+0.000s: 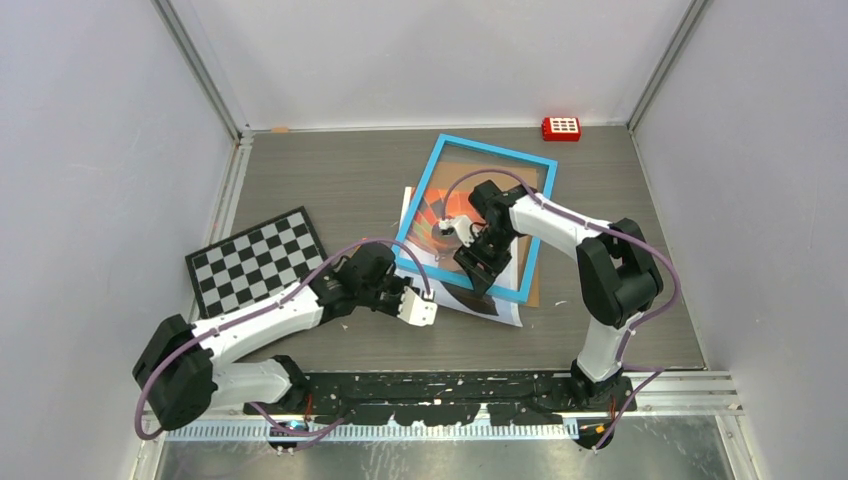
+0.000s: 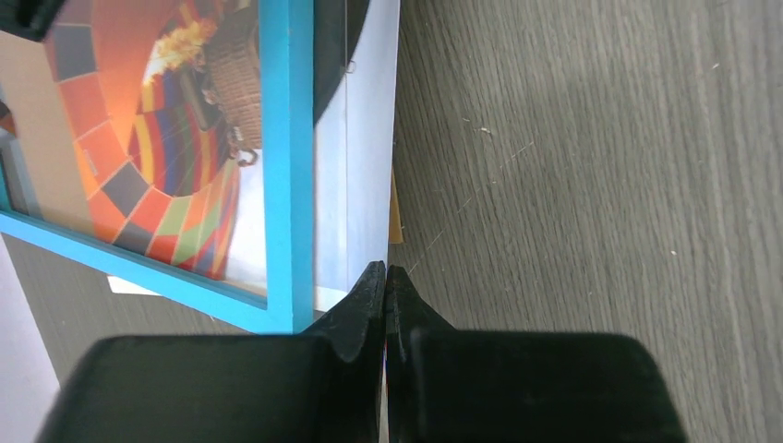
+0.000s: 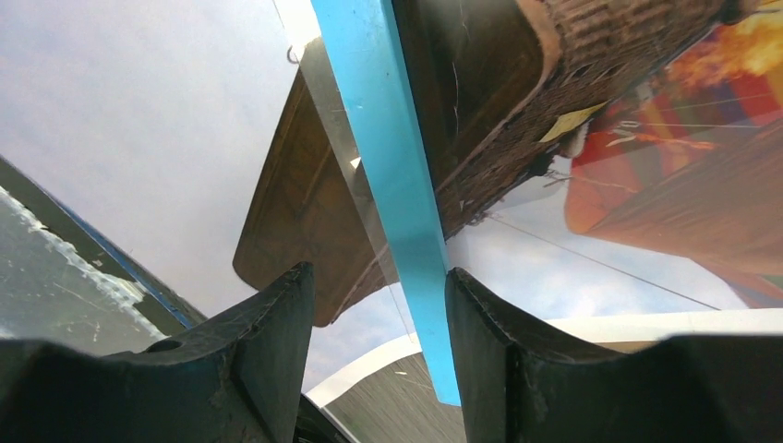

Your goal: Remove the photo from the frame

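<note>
From above: the frame (image 1: pixel 419 198) lies tilted in the middle of the counter (image 1: pixel 330 180), blue border up. The photo (image 1: pixel 497 310) is under it, its pale margin sticking out past the frame's left side and near edge. The right gripper (image 1: pixel 475 265) is down over the frame's near part. The left gripper (image 1: pixel 425 308) sits at the photo's near-left edge. The chequered board (image 1: pixel 258 260) lies off to the left, and a small red block (image 1: pixel 561 128) is by the back wall.

Left wrist view: the left gripper (image 2: pixel 385 274) is clenched, tips pressed together right at the photo's (image 2: pixel 355 138) white margin. Whether paper is caught between them, I cannot tell. The frame's (image 2: pixel 286 138) blue bar runs just beside it, over the balloon print.

Right wrist view: the right gripper (image 3: pixel 379 270) is spread and straddles the frame's (image 3: pixel 388 138) blue bar. The bar rests against one finger, with a gap to the other. A brown part of the photo's print shows on one side of the bar, and the photo's (image 3: pixel 646 138) basket and balloon on the other.
</note>
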Controlling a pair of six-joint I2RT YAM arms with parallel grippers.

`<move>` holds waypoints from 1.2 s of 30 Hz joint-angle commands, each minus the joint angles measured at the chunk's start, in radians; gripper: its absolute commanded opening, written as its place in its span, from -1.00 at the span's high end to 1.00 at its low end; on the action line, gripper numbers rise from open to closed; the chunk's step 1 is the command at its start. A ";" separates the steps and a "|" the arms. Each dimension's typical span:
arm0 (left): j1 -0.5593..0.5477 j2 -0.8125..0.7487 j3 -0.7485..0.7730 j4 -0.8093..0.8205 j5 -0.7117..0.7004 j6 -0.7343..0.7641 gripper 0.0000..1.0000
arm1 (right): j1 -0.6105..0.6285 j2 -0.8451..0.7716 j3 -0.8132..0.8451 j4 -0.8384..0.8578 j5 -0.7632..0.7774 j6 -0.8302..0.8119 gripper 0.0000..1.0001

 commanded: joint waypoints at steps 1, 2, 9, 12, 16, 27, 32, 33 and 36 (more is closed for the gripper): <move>-0.003 -0.077 0.111 -0.133 0.106 -0.014 1.00 | 0.001 0.009 0.052 -0.004 -0.045 0.021 -0.17; -0.003 -0.090 0.141 -0.187 0.135 -0.009 1.00 | 0.000 0.007 0.056 -0.011 -0.049 0.018 -0.18; -0.003 -0.162 0.366 -0.487 0.193 -0.046 1.00 | -0.086 -0.044 0.139 -0.074 -0.159 0.024 -0.46; -0.003 -0.184 0.433 -0.558 0.184 -0.061 1.00 | -0.139 -0.065 0.200 -0.099 -0.212 0.033 -0.55; -0.003 -0.204 0.542 -0.612 0.155 -0.095 1.00 | -0.198 -0.081 0.279 -0.119 -0.235 0.047 -0.59; -0.001 -0.063 0.991 -0.701 0.051 -0.352 1.00 | -0.444 -0.022 0.424 -0.111 -0.351 0.199 -0.74; 0.000 -0.020 1.093 -0.624 -0.071 -0.399 1.00 | -0.513 -0.019 0.471 -0.147 -0.417 0.190 -0.74; 0.000 -0.011 1.107 -0.607 -0.096 -0.401 1.00 | -0.540 -0.021 0.498 -0.161 -0.442 0.184 -0.74; 0.004 0.034 1.164 -0.577 -0.147 -0.414 1.00 | -0.595 -0.047 0.560 -0.178 -0.516 0.172 -0.74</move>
